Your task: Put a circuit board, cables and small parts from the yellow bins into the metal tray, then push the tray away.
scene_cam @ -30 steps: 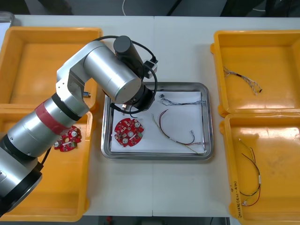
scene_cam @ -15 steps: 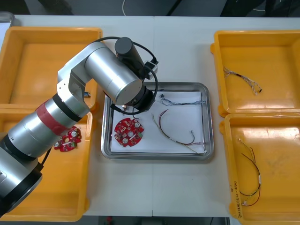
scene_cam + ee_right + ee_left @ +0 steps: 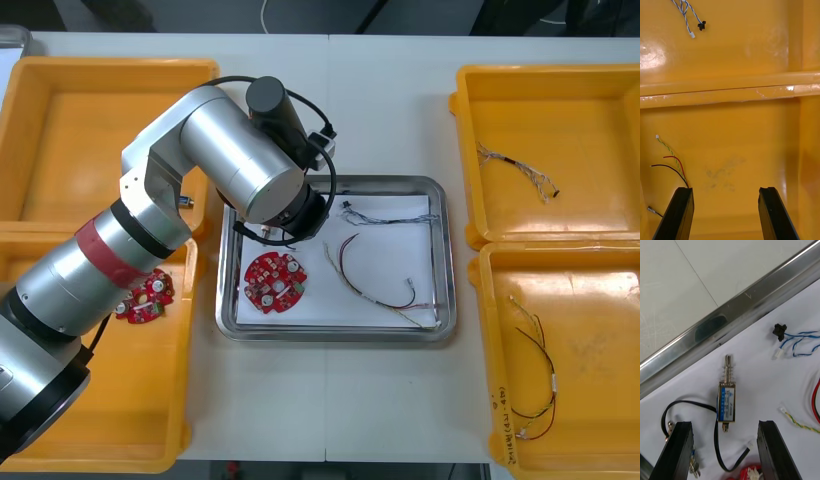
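Observation:
My left gripper [image 3: 726, 452] stands open just above the white floor of the metal tray [image 3: 436, 262], near its far left corner. A small metal part [image 3: 727, 405] with a black lead lies free on the floor between the fingers [image 3: 679, 450], touching neither. The left arm [image 3: 245, 165] hides it in the front view. A red circuit board [image 3: 275, 282], a blue and white cable [image 3: 392, 217] and a red and yellow cable [image 3: 375, 282] lie in the tray. My right gripper [image 3: 726, 213] hangs open over a yellow bin [image 3: 752, 150] beside red, black and yellow cables [image 3: 673, 165].
One more circuit board lies in the near left bin [image 3: 150, 420]. The far right bin [image 3: 600, 110] holds a cable [image 3: 515, 170], the near right bin another cable [image 3: 532, 375]. The tray's steel rim [image 3: 741, 311] runs close beyond the left fingers.
The left gripper has opened from shut, and the small metal part now lies loose on the tray floor. The left arm barely shifted. The right arm moved a short way.

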You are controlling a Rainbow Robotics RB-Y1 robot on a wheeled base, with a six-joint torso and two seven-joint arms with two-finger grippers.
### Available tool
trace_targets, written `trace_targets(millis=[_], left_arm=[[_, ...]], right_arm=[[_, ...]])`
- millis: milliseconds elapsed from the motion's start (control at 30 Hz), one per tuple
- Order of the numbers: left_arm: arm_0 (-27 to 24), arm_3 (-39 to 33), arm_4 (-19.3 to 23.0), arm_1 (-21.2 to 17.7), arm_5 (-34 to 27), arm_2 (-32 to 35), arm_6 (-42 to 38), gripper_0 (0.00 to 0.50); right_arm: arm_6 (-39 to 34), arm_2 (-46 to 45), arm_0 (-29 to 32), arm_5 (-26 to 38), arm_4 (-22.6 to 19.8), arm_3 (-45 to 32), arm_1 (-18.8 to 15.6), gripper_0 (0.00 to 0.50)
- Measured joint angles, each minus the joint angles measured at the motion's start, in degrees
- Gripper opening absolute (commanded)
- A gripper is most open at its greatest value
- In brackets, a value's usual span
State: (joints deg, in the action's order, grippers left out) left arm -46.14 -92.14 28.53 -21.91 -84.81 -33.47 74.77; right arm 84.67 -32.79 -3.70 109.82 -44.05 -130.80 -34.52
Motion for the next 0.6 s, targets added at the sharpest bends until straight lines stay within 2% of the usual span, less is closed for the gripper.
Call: trace_targets(millis=[267, 600], left_arm=[[0.0, -7.37, 0.72, -0.67, -9.31, 4.41, -0.04, 0.5], [1.08, -17.89, 8.15, -6.76, -21.34, 13.96, -0.11, 0.5]], right_arm=[[-2.35, 0.0, 1.16, 0.0, -0.09, -0.52, 0.26, 0.5], [-2.42, 0.0, 1.38, 0.0, -0.07, -0.73, 0.29, 0.5]])
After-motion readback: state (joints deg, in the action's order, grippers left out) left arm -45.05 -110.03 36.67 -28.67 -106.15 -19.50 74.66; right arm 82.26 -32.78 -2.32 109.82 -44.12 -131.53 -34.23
